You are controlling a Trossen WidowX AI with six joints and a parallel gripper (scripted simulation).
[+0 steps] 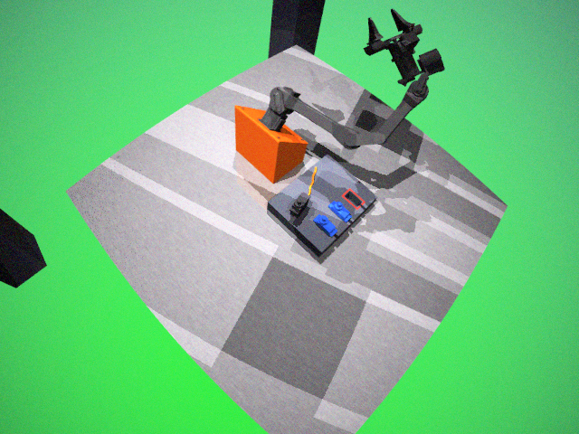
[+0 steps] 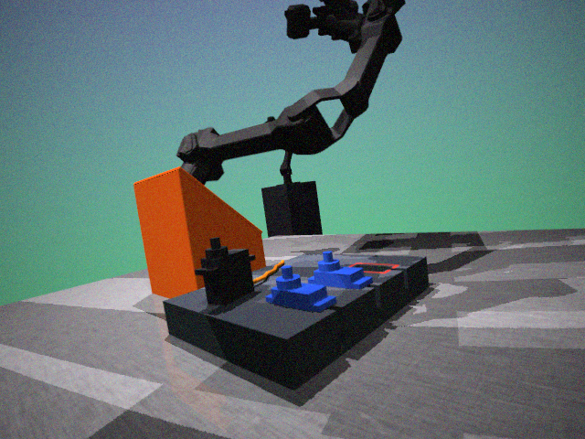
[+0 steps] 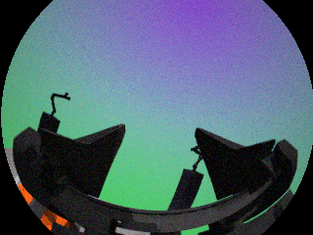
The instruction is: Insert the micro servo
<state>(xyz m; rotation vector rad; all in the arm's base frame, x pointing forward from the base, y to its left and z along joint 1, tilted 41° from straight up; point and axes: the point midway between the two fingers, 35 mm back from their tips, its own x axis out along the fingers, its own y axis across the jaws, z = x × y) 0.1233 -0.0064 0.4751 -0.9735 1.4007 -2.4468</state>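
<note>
The loose micro servo (image 1: 298, 205) (image 2: 229, 277) is black. It stands upright on top of the dark deck (image 1: 327, 169) (image 2: 264, 326), near its left edge in the top and exterior views, with its output shaft up. Its orange cable (image 1: 312, 181) (image 2: 269, 273) stretches away behind it across the deck. The pocket's red outline (image 1: 356, 196) (image 2: 377, 264) surrounds an empty dark opening near the deck's far right edge, with a side notch beside it. My gripper (image 1: 381, 14) (image 3: 160, 129) is open and empty, high above and away from the deck; its fingertips are out of frame in the exterior view.
Two blue servos (image 1: 325, 225) (image 1: 339, 211) (image 2: 301, 295) (image 2: 340, 276) sit in the deck in a row with the pocket. The orange base block (image 1: 256, 145) (image 2: 164, 231) carries the arm beside the deck. Dark blocks (image 1: 297, 28) (image 1: 18, 252) (image 2: 292, 208) (image 3: 186, 188) stand farther off.
</note>
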